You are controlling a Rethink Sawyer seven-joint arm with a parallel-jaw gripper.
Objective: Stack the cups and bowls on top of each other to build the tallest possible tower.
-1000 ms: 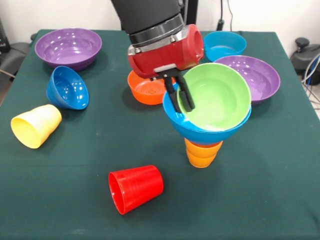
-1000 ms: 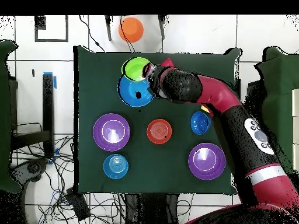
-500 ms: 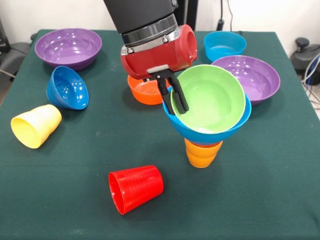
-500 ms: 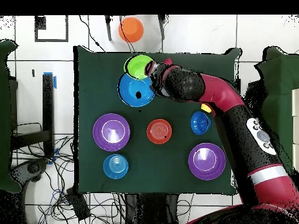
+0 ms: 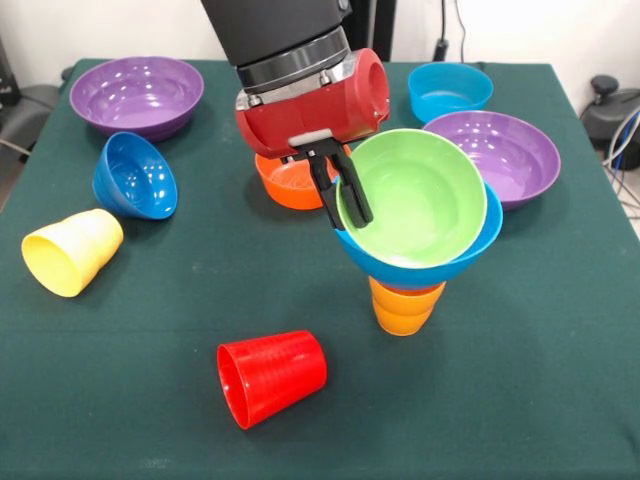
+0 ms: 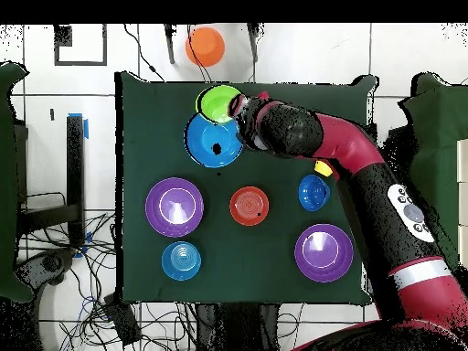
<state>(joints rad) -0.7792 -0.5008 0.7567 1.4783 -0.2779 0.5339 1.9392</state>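
My gripper (image 5: 351, 218) is shut on the left rim of the green bowl (image 5: 420, 195), which is tilted toward the camera. The green bowl is held above the large blue bowl (image 5: 450, 262). That blue bowl sits on the upright orange cup (image 5: 404, 306), and these two form the tower. From above, the green bowl (image 6: 218, 102) is off-centre beside the blue bowl (image 6: 210, 143), and the arm hides the gripper. The red cup (image 5: 270, 376) and the yellow cup (image 5: 70, 250) lie on their sides.
A dark blue bowl (image 5: 135, 176) lies tipped at the left. Purple bowls stand at the back left (image 5: 137, 95) and at the right (image 5: 512, 152). A cyan bowl (image 5: 449, 88) is at the back, and an orange bowl (image 5: 288, 182) sits behind the gripper.
The gripper has shifted a little left with the green bowl's rim, carrying the bowl along above the blue bowl. The other pieces have not moved.
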